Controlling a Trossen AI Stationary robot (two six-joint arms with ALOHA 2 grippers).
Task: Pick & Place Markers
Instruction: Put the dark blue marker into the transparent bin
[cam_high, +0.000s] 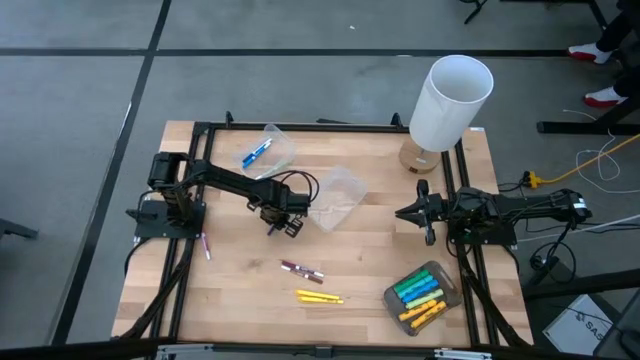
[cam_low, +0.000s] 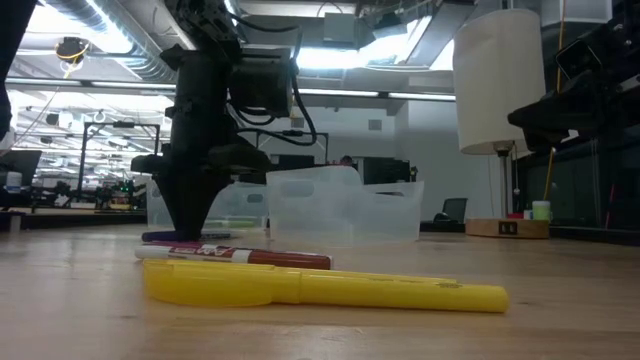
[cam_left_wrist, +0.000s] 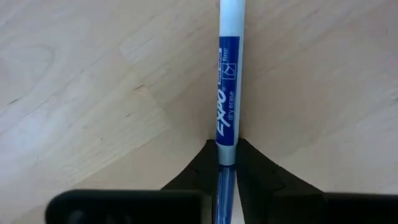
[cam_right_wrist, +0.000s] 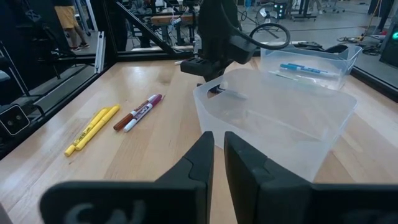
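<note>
Left pincer (cam_left_wrist: 227, 171) was down at the counter (cam_high: 240, 290), fingers (cam_left_wrist: 199, 168) closed against both sides of a blue dry-erase marker (cam_left_wrist: 227, 93), which lay flat on the wood and ran straight out ahead of the tips. Grip sat near one end, likely so the pen could be lifted and tipped into a tub. Just beside the pincer stood an empty clear tub (cam_high: 335, 197); a second tub (cam_high: 268, 152) beyond it already held a blue marker (cam_high: 257, 152). Nearer the counter's front edge lay a maroon marker (cam_high: 301, 269) and yellow markers (cam_high: 319, 297), apart from the pincer. A tray of coloured markers (cam_high: 420, 295) sat well off. Right pincer (cam_right_wrist: 217, 155) waited at the far side, fingers nearly together, holding nothing.
</note>
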